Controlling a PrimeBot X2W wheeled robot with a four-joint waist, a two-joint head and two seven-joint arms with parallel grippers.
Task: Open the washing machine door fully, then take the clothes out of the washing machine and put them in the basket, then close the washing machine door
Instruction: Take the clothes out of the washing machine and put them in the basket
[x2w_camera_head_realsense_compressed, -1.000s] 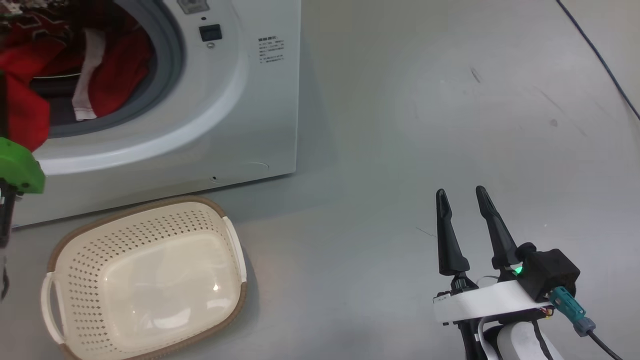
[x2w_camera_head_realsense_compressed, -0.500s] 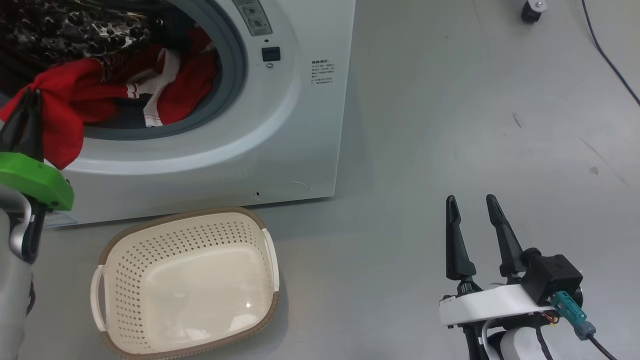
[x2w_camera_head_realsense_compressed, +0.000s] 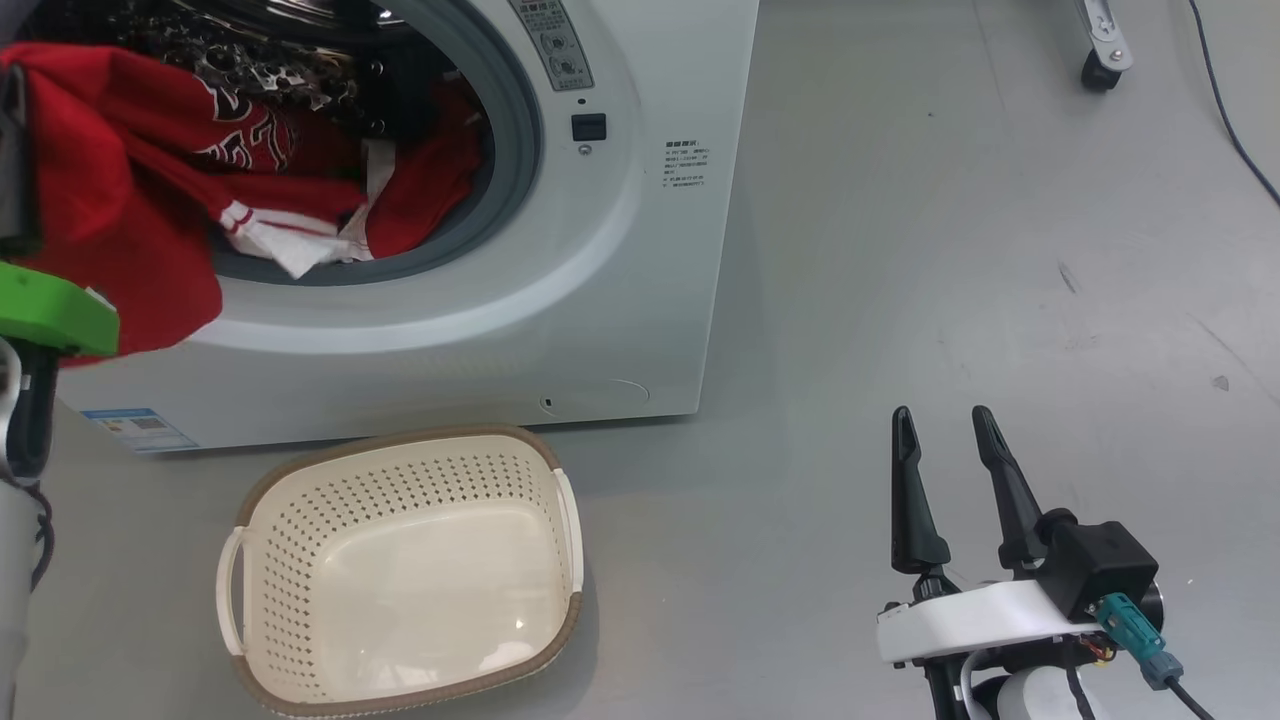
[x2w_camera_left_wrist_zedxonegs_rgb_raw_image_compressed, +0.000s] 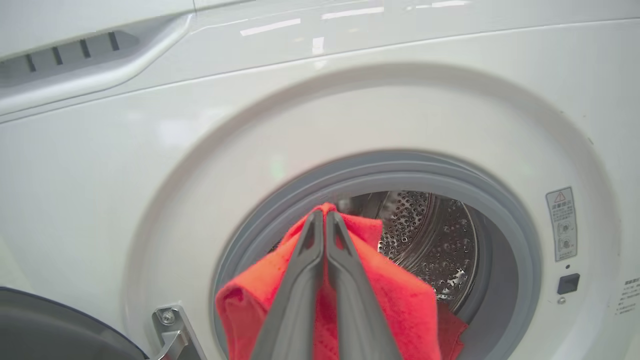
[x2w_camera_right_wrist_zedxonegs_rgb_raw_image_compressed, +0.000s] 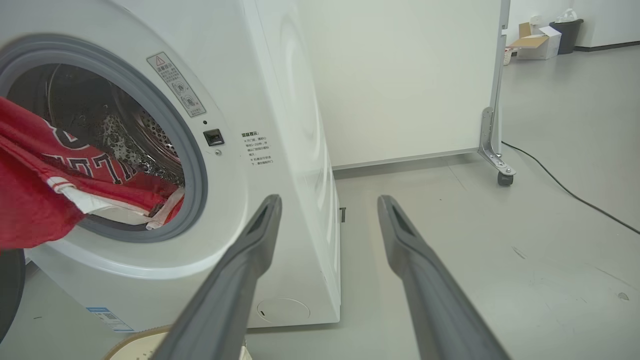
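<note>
left gripper (x2w_camera_left_wrist_zedxonegs_rgb_raw_image_compressed: 325, 216): jaws pinched shut on a fold of the clothes (x2w_camera_left_wrist_zedxonegs_rgb_raw_image_compressed: 400, 300), likely to drag it out over the seal
right gripper (x2w_camera_head_realsense_compressed: 940, 415): jaws wide, holding nothing, parked over the floor right of the machine
clothes: soft red knit, white trim; one piece half out, rest heaped in drum
washing machine (x2w_camera_head_realsense_compressed: 640, 250): glossy white, grey rubber seal, perforated steel drum
washing machine door (x2w_camera_left_wrist_zedxonegs_rgb_raw_image_compressed: 55, 330): swung open, dark rim
basket (x2w_camera_head_realsense_compressed: 395, 442): cream perforated plastic, brown rim, on floor just before the machine, likely to catch the drop

The left gripper (x2w_camera_left_wrist_zedxonegs_rgb_raw_image_compressed: 324, 214), pinched on the red clothes (x2w_camera_head_realsense_compressed: 130, 230), has pulled more of them out of the washing machine (x2w_camera_head_realsense_compressed: 640, 260) and upward. The shirt's letters (x2w_camera_head_realsense_compressed: 245, 135) now show. The head camera has turned too.
</note>
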